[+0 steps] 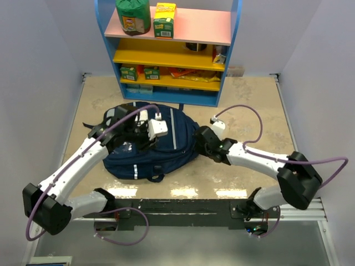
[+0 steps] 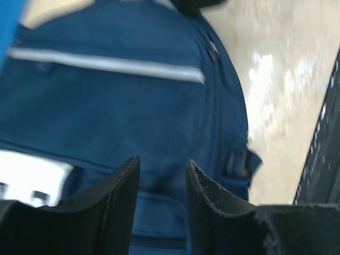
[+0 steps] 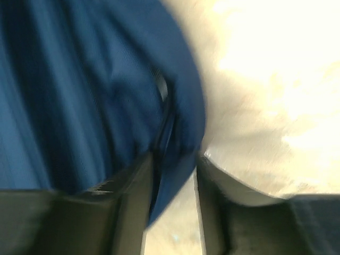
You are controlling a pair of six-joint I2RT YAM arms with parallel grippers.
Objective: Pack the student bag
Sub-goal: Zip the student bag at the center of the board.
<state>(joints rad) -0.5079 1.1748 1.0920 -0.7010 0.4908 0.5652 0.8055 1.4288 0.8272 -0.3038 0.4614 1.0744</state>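
Lying on the pale worktop (image 1: pixel 249 111), the navy student bag (image 1: pixel 150 149) sits left of centre, near the blue shelf unit (image 1: pixel 166 97) behind it. Over its front panel hovers the left tool (image 2: pixel 162 161), released, nothing between the jaws. At the bag's right edge, the right tool (image 3: pixel 174 159) has fabric in its gap. Whether it's pinched or loose, I cannot tell through the blur.

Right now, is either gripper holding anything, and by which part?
Left gripper: nothing, jaws apart over the student bag. Right gripper straddles the bag's side edge; clamped or not, cannot tell.
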